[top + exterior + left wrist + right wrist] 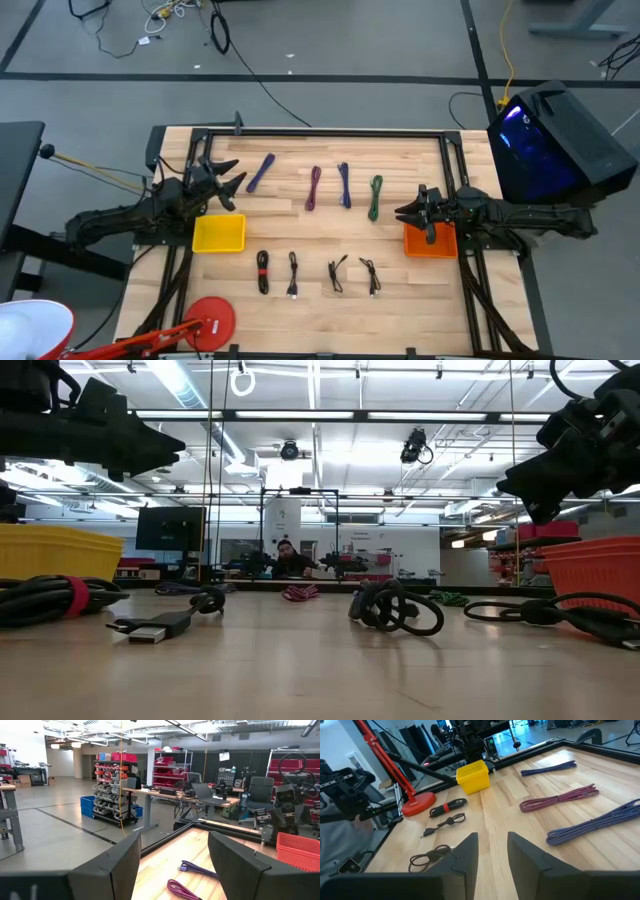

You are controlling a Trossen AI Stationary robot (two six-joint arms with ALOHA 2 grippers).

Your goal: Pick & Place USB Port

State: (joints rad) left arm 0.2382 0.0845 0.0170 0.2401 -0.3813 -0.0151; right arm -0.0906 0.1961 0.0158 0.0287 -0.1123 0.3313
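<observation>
With both the left hand [228,178] and right hand [408,212] open and empty, descend squarely over one black USB cable [292,273] at 6 o'clock.

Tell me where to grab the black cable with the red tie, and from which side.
Grip the black cable with the red tie at its banded middle, coming straight down from above. It lies flat as a narrow folded bundle running front to back, so set the fingers across its short width, one each side. The left claw is open and probably the nearer; the right claw hovers by the orange bin.
</observation>
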